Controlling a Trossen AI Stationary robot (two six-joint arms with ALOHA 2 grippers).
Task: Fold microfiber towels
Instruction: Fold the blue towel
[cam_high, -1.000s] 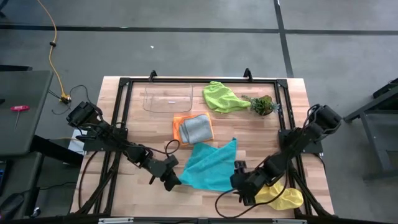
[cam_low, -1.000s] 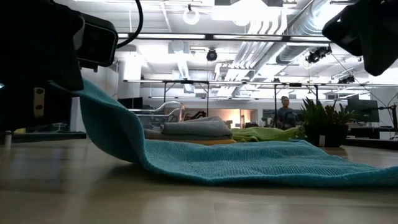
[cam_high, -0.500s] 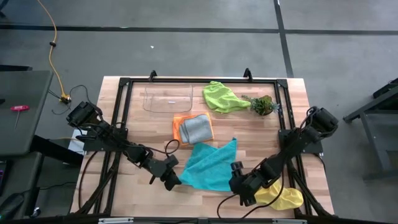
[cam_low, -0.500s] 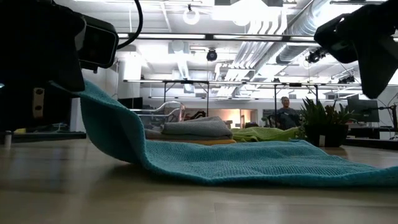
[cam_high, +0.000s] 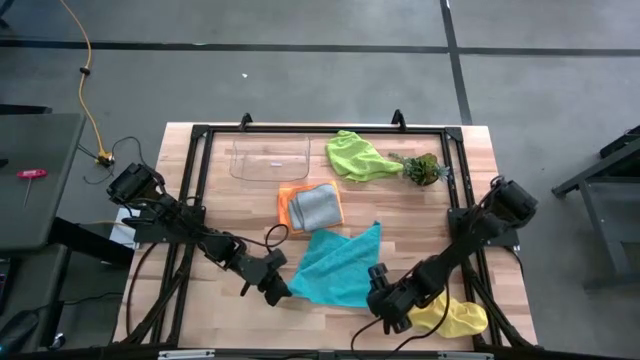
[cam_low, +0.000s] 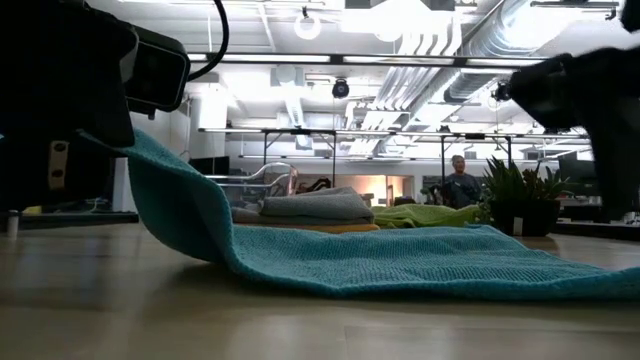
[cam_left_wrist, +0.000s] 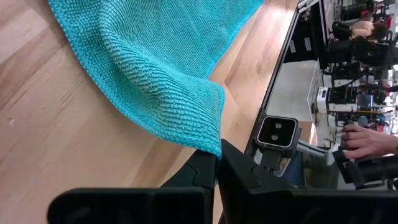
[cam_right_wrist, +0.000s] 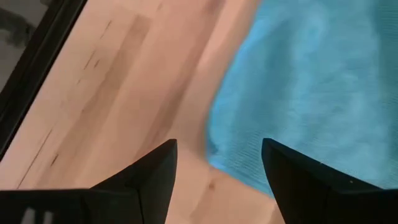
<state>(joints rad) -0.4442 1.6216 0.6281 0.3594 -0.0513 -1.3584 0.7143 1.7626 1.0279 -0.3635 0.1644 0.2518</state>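
A teal towel (cam_high: 340, 268) lies spread on the wooden table, with its near left corner raised. My left gripper (cam_high: 281, 291) is shut on that corner. My right gripper (cam_high: 377, 292) is open just above the towel's near right corner (cam_right_wrist: 214, 155), one finger on either side of it and not touching it. A yellow towel (cam_high: 455, 318) lies crumpled under the right arm. A grey towel (cam_high: 318, 205) lies folded on a folded orange towel (cam_high: 288, 207). A lime green towel (cam_high: 355, 155) lies crumpled at the far side. My left gripper pinches the teal towel's near left corner (cam_left_wrist: 214, 144) between its two fingertips, coming from the table's left. The corner is lifted off the table (cam_low: 150, 165). From there the cloth slopes down slack to the rest of the towel, which lies flat on the wood (cam_low: 420, 265).
A clear plastic tray (cam_high: 270, 158) stands at the far left. A small leafy plant (cam_high: 422, 168) stands at the far right, beside the lime green towel. A black frame (cam_high: 200, 135) borders the table. A person sits in the room beyond (cam_low: 458, 180).
My right gripper has gone down and toward the table's left, closing in on the teal towel's near right corner, and its fingers have stayed open. The teal towel's raised corner has stayed where it was.
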